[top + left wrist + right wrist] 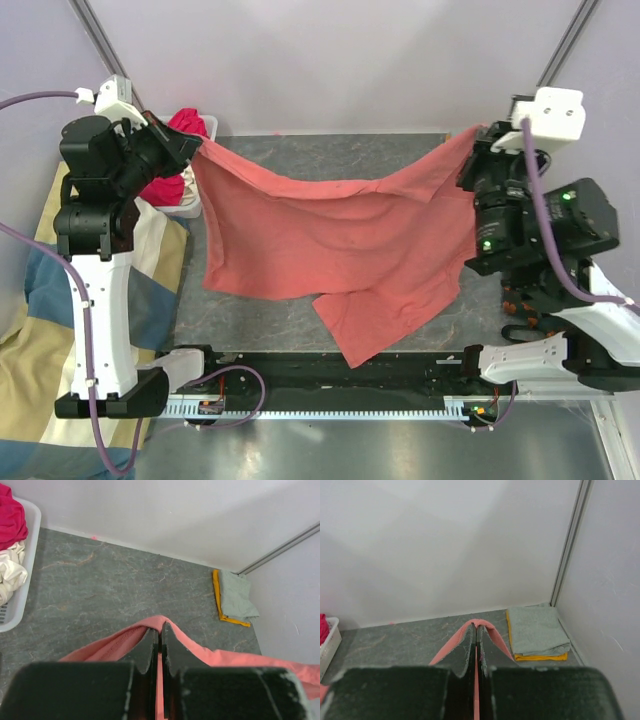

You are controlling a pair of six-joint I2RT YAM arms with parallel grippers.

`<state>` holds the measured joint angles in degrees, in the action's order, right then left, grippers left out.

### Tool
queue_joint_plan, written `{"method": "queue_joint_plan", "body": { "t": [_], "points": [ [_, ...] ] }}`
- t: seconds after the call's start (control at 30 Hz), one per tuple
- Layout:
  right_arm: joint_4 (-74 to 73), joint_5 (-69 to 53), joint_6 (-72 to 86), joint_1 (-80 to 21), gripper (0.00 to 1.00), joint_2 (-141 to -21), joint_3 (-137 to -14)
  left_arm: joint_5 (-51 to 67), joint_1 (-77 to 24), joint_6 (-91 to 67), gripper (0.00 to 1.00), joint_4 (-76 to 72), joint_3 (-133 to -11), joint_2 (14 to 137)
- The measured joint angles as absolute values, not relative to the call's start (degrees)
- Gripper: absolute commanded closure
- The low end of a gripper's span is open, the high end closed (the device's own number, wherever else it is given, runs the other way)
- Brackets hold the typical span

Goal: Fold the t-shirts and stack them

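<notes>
A salmon-pink t-shirt (330, 240) hangs spread between my two grippers, and its lower part sags onto the dark table (300, 155). My left gripper (195, 148) is shut on its upper left corner, the pink fabric (110, 647) folding over the fingertips of that gripper (160, 627). At the upper right corner my right gripper (470, 135) is shut on the shirt (452, 645), which drapes over the gripper's (476, 626) tips. A folded grey t-shirt (535, 630) lies on a folded orange one (540, 656) in the far right corner.
A white lattice basket (25, 570) at the far left holds a magenta-red shirt (10, 515) and a cream one (10, 572). A striped cushion (40, 330) lies left of the table. White walls close the back and right sides.
</notes>
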<state>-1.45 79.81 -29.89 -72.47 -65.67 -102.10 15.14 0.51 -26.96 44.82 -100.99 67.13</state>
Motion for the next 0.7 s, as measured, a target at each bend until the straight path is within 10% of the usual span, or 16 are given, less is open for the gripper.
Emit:
{"method": "queue_joint_plan", "body": {
  "t": [0.33, 0.7],
  "points": [
    [-9.06, 72.88, -23.31, -67.85, 1.00, -81.25, -106.96, 15.16, 0.51, -26.92, 0.98, 44.01, -97.23, 64.25],
    [-27.81, 46.81, -6.50, -37.69, 1.00, -95.92, -117.69, 15.14, 0.51, -26.87, 0.98, 43.97, -95.79, 64.77]
  ]
}}
